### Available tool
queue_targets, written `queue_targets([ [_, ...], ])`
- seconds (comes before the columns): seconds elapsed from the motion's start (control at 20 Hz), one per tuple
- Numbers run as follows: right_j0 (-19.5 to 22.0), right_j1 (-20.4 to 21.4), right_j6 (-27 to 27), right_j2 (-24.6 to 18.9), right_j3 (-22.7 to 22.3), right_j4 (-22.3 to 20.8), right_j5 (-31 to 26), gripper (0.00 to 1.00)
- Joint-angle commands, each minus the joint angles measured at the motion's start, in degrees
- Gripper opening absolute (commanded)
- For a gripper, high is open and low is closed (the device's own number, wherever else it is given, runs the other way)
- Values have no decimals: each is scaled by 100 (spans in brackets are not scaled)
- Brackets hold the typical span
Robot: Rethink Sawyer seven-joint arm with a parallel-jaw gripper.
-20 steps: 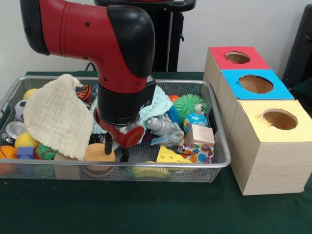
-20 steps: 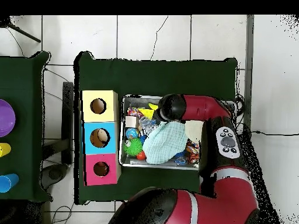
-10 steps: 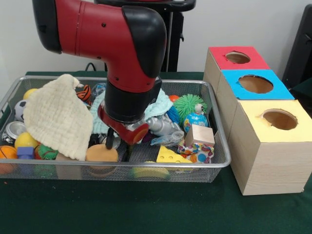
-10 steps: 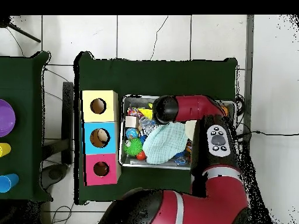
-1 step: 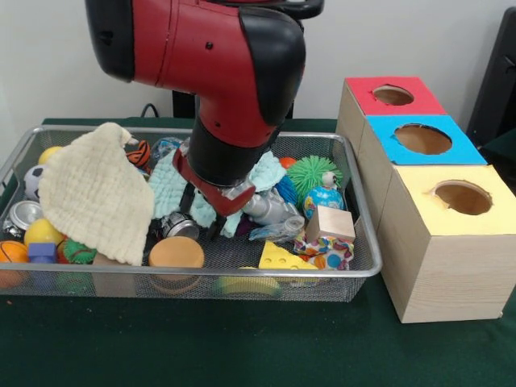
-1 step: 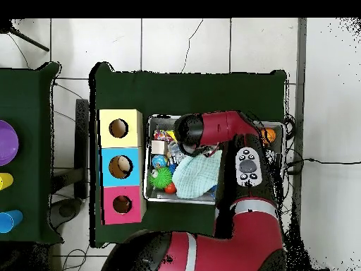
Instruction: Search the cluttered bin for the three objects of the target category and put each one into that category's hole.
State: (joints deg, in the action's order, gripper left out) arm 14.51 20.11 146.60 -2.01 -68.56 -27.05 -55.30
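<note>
Green bench (image 5: 242, 347). Mesh bin (image 5: 367, 234) holds clutter; three hole boxes (image 5: 447, 242) just beside it. Cream cloth (image 5: 93, 193) drapes toys at one end. End effector (image 5: 201, 222) low over bin centre, above teal cloth (image 5: 173, 189) & orange disc (image 5: 176, 252); fingers apart, gripping nothing.

You're getting bright, even light from above in both views, nothing dim. A soft sheen sits along the red arm (image 5: 201, 40) up top. Shadows are faint: a light one under the wire bin (image 5: 355, 278) on the green tabletop (image 5: 242, 347). The wooden boxes (image 5: 443, 242) read crisp. No motion blur; the overhead view looks flat.
</note>
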Motion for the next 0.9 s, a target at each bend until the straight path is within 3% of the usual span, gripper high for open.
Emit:
queue_targets([
  [0.05, -92, 36, -1111, 16, 239, -478, -575, 100],
  [0.5, -201, -132, -944, -97, 500, -501, -629, 100],
  [0.9, -77, -318, -1370, -386, 970, -286, -1031, 100],
])
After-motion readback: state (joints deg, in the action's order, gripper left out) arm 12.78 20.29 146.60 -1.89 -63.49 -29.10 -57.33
